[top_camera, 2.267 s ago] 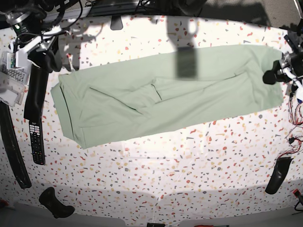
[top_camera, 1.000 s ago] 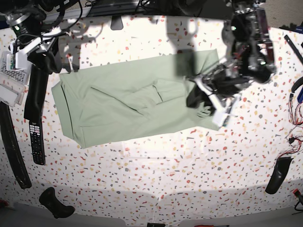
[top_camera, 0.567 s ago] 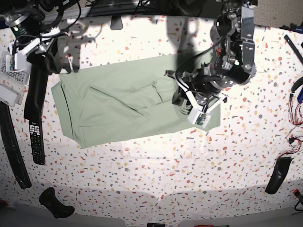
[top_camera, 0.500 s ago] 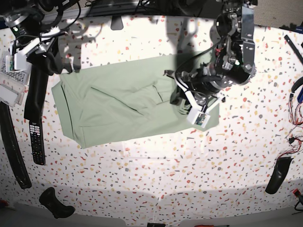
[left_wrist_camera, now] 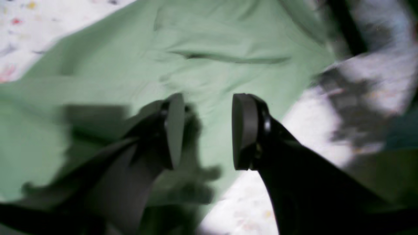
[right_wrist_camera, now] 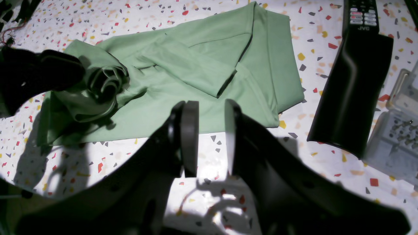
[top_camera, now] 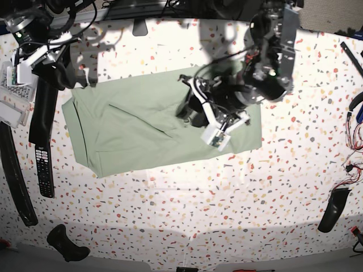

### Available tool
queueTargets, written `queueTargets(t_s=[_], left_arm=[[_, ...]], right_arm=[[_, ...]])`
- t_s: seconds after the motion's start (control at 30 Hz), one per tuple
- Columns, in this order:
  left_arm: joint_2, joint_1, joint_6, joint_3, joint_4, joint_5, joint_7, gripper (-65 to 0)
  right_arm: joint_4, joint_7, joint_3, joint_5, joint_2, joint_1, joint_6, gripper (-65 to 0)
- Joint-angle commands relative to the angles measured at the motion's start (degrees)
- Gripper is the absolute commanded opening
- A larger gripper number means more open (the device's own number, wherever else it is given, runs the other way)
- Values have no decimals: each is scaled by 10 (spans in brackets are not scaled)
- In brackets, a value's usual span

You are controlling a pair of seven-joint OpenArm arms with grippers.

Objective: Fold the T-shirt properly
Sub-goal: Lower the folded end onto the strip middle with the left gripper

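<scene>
T-shirt (top_camera: 130,127) w/ bunched end beside left gripper (left_wrist_camera: 207,130), jaws apart, nothing held. Right gripper (right_wrist_camera: 209,137) parted, empty; remote (right_wrist_camera: 354,75) nearby.

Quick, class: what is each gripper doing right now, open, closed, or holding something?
Left gripper: open, empty, over the pale sage-green cloth T-shirt.
Right gripper: open, holding nothing, above the speckled table.

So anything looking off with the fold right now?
Yes. The shirt is bunched into a crumpled wad at the left tool, not lying flat, so the fold looks messy. That tool's jaws stand apart.
</scene>
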Motion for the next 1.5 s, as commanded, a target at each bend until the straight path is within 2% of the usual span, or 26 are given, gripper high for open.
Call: queueTargets(t_s=[0.0,0.17,0.3,0.4,0.5,0.6,0.7,0.8,1.07,1.2,1.3,1.47], left_arm=[[0,-17,1,-2,10,25,-10,-428],[-11,-39,9,-2,12,177,18,-428],[-43,-34,67,-2,12,237,26,-429],[-60,-25,87,-2,12,227,76,-429],[-61,-2,83,-2,12,184,78,-429],[-59,21,76,-2,12,163,64,-431],[-59,42,76,-2,12,162,33,-431],[-59,52,76,5,13,162,28,-431],[-60,52,76,92,71,163,33,-431],[-60,54,76,134,78,171,25,-430],[-60,63,76,137,63,174,-9,-431],[-59,59,76,137,60,217,-45,-431]], right_arm=[[8,11,2,12,5,-2,4,-525],[8,10,2,12,5,-2,4,-525],[8,10,2,12,5,-1,4,-525],[8,9,2,12,5,9,4,-525],[8,7,2,12,4,27,4,-525],[8,2,2,13,5,39,4,-525],[8,-5,2,29,5,43,4,-525],[8,-7,2,39,5,43,4,-525],[8,-8,2,40,4,43,5,-525],[8,-9,2,42,4,43,5,-525],[8,-16,2,56,4,43,5,-525],[8,-29,2,88,4,43,5,-525]])
